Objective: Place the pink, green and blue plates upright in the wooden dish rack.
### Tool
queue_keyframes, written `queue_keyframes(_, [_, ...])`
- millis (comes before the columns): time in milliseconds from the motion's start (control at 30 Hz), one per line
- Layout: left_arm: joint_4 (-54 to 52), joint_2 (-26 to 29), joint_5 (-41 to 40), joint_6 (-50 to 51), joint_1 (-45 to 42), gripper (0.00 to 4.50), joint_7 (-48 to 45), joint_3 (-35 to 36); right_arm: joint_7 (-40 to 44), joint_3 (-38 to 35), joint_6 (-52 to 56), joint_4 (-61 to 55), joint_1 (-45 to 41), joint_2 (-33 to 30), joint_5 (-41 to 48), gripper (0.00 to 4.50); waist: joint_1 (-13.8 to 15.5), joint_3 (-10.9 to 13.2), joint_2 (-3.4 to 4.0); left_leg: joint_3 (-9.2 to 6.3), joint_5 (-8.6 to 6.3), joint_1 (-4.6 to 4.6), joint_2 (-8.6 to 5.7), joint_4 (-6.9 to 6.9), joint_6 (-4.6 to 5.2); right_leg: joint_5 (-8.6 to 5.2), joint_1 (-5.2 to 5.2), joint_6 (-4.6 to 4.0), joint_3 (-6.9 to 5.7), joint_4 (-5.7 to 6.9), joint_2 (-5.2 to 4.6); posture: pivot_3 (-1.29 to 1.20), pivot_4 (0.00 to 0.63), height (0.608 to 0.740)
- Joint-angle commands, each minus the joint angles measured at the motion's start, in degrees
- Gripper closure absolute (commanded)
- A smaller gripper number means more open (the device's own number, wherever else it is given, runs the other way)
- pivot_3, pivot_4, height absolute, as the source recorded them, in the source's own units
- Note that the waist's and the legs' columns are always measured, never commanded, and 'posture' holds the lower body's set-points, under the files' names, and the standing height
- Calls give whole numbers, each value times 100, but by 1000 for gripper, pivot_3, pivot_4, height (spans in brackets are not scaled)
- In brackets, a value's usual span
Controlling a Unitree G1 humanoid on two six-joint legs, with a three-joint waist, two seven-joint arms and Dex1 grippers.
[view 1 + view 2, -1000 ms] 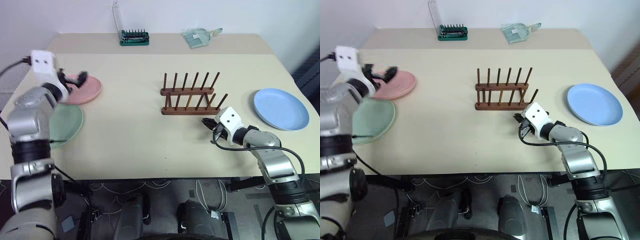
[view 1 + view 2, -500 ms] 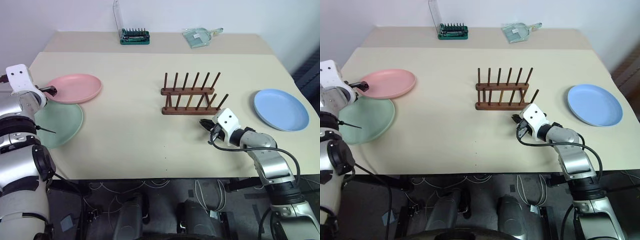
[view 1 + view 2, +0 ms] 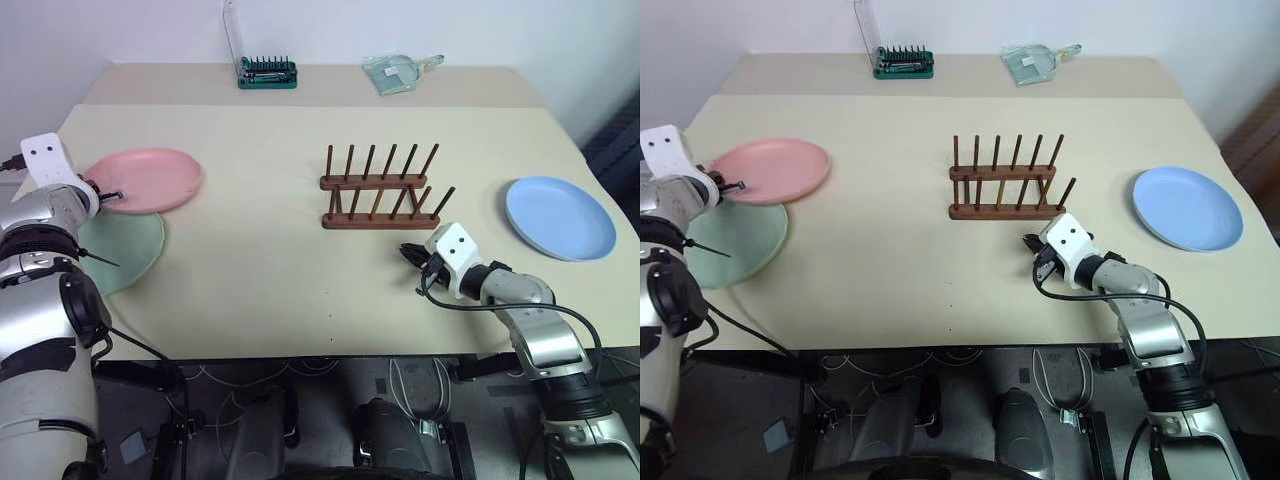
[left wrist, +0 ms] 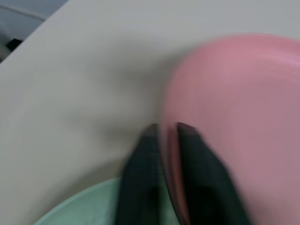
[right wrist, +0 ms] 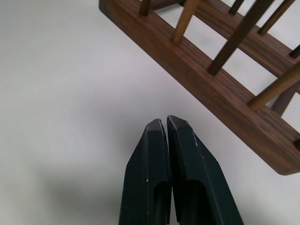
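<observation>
Pink plate (image 3: 147,180), round, shallow and matte, lies at the worktop's (image 3: 250,270) left side, its near edge overlapping the green plate (image 3: 125,250), with the left claw (image 4: 164,129) clamped on the pink rim. Dark wooden rack (image 3: 380,190) stands empty mid-worktop with bare surface all round it; the right claw (image 5: 166,123), fingers together, sits just in front of its near rail. Blue plate (image 3: 560,217) lies flat near the right edge, well apart from the rack.
</observation>
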Motion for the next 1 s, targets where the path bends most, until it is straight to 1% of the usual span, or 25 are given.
queue_keyframes(33, [-76,97,-49,-136,-123,4454,39,70,143,-206,42,-442,63,-21,322,4406,-2,0,0,0,0,1,0,0,0,0,2,0,0,0,0,0,150,736])
queue_keyframes(167, [-209,59,-141,-308,-152,4454,-135,139,247,-220,102,-619,75,-2,530,4406,-1,0,-2,0,0,0,0,0,0,0,1,0,0,1,1,0,150,736])
queue_keyframes(300, [-634,-36,-402,-833,-179,4454,-504,307,451,-377,364,-1064,-12,149,1244,4406,0,5,-11,-1,0,-2,2,0,0,0,-2,0,0,3,1,0,150,736])
queue_keyframes(367, [-1074,-137,-542,-952,-135,4454,-750,331,468,-371,503,-1344,-141,208,1498,4406,0,10,-20,0,0,-4,0,2,0,0,-2,0,0,2,0,0,150,736])
queue_keyframes(500, [-2444,-495,-667,-1056,238,4454,-1228,86,268,-212,933,-1671,-608,319,1676,4406,5,11,-22,-2,0,-10,1,4,0,1,-7,-1,-1,4,0,0,150,736])
queue_keyframes(567, [-3359,-734,-583,-1221,556,4500,-1476,-224,130,-155,1196,-1746,-1020,446,1802,3849,6,11,-22,-2,0,-9,1,4,0,1,-6,-1,0,4,0,0,150,736])
queue_keyframes(633, [-3987,-907,-585,-1193,768,4500,-1545,-372,58,-22,1278,-1790,-1316,456,1676,3116,7,11,-22,-2,1,-9,1,5,0,1,-7,-1,0,6,0,0,150,736])
queue_keyframes(733, [-4661,-1162,-759,-950,906,4500,-1555,-420,-40,197,1290,-1859,-1755,520,1490,1536,9,11,-22,-2,1,-12,1,6,0,1,-9,-1,0,6,1,0,150,736])
queue_keyframes(767, [-4951,-1277,-800,-839,941,4500,-1562,-509,-101,395,1200,-1853,-2010,538,1242,1031,-7,11,-22,-2,1,-15,1,6,1,1,-13,-1,0,6,1,0,150,736])
queue_keyframes(833, [-5539,-1547,-893,-556,981,4500,-1541,-694,-272,912,858,-1671,-2476,497,426,100,-12,11,-21,-1,2,-22,1,7,1,1,-22,-1,1,10,1,0,150,736])
queue_keyframes(1000, [-6434,-2000,-1062,0,928,4500,-1412,-883,-384,1769,-68,-1012,-3007,293,-1050,100,13,10,-22,-2,4,-25,0,13,0,1,-21,-1,0,9,0,0,150,736])
